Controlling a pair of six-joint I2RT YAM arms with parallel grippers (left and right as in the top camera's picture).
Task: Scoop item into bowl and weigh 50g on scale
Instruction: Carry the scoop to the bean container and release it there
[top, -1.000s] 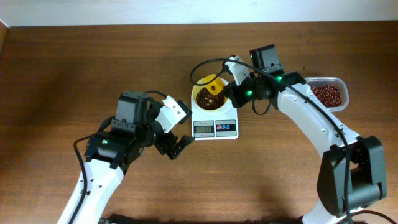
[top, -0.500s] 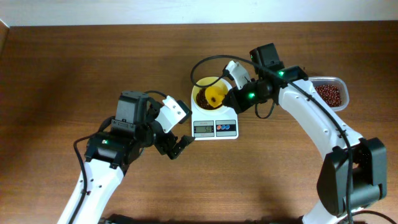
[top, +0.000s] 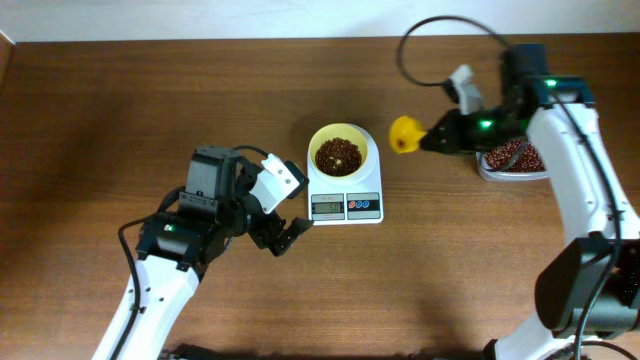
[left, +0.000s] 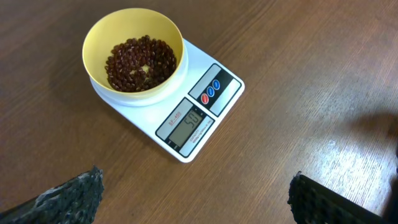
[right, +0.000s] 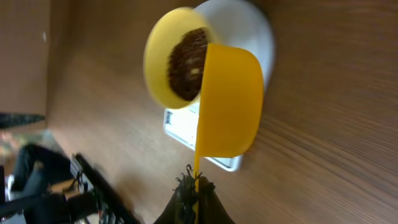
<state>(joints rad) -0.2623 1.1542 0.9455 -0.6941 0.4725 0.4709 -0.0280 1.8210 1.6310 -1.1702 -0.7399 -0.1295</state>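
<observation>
surface: brown wood table (top: 150, 100), pale strip (top: 200, 20) behind | left tool (top: 288, 237) released | right tool (top: 434, 140) grasping yellow scoop (top: 403, 133)

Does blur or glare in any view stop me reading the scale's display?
Left wrist: small white square digital scale sharp, no glare, display legible; the left tool fingers dark, out of focus. Right wrist: brown wooden table smeared, yellow plastic scoop covers part of the scale. Overhead: evenly lit, display too small.
</observation>
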